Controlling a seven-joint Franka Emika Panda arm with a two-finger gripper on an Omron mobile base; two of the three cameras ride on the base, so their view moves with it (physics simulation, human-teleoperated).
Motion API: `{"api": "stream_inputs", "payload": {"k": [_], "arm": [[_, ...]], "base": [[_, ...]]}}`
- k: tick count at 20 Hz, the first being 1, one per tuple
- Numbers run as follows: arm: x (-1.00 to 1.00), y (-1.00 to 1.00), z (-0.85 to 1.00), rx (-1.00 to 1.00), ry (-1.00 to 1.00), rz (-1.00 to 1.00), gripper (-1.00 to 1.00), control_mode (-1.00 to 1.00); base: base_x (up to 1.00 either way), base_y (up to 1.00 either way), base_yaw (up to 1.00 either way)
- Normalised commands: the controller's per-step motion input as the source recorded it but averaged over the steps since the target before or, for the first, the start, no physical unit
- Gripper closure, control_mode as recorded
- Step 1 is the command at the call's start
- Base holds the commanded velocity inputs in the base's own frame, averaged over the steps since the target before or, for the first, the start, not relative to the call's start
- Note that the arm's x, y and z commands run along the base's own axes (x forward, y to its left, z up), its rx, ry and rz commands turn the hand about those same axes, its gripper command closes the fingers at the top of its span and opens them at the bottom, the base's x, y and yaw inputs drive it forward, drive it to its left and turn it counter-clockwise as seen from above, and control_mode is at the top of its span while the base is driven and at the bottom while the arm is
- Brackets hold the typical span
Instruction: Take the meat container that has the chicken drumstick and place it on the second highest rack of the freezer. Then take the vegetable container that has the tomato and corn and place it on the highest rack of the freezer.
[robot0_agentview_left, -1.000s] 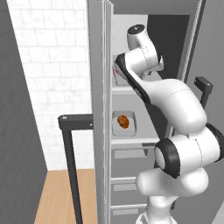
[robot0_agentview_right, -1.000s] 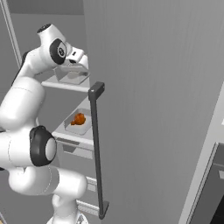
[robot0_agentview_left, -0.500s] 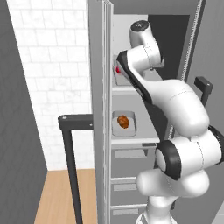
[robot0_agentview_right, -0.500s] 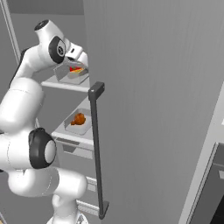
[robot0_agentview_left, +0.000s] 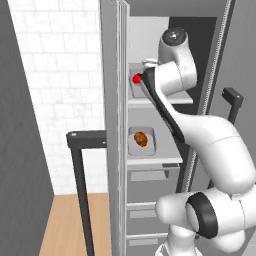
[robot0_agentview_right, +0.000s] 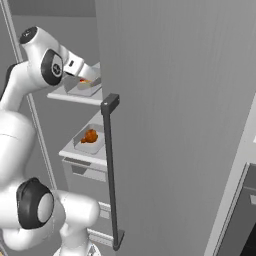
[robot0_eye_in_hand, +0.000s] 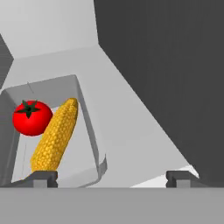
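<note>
Hand view, left to right. At the left of the frame the tomato (robot0_eye_in_hand: 29, 118) sits in the clear vegetable tray (robot0_eye_in_hand: 89, 131), and the corn (robot0_eye_in_hand: 54, 135) lies on a slant just right of it, touching or nearly touching it. The tray rests flat on the top shelf (robot0_eye_in_hand: 131, 127) of the freezer (robot0_agentview_left: 112, 125), whose dark side wall fills the right of the frame. The gripper (robot0_eye_in_hand: 111, 177) stands released, its two fingertips (robot0_eye_in_hand: 43, 177) wide apart at the bottom edge: one just before the tray's near end, the other off to the right over bare shelf, and nothing held between them.

Left base view. In the middle of the frame the drumstick (robot0_agentview_left: 141, 139) lies in its meat tray (robot0_agentview_left: 148, 147) on the second shelf (robot0_agentview_left: 165, 161), directly below the tomato tray.

Judgement: both trays appear placed, so the step in hand is the retreat. To do it well, draw the hand straight back along its own line (jaws left wide), so that neither fingertip catches the tray's near rim and drags it toward the shelf edge; lift only slightly, since headroom above cannot be judged. Clear the freezer door (robot0_agentview_right: 175, 125), at the right of the right base view, before swinging the arm aside.
</note>
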Motion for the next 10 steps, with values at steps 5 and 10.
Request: {"api": "stream_inputs", "payload": {"k": [5, 10], "arm": [[-1.00, 0.00, 0.17, 0.12, 0.00, 0.00, -1.00, -1.00], [-1.00, 0.00, -0.07, 0.04, 0.01, 0.00, -1.00, -1.00]], "base": [[0.00, 0.00, 0.00], [0.00, 0.00, 0.00]]}}
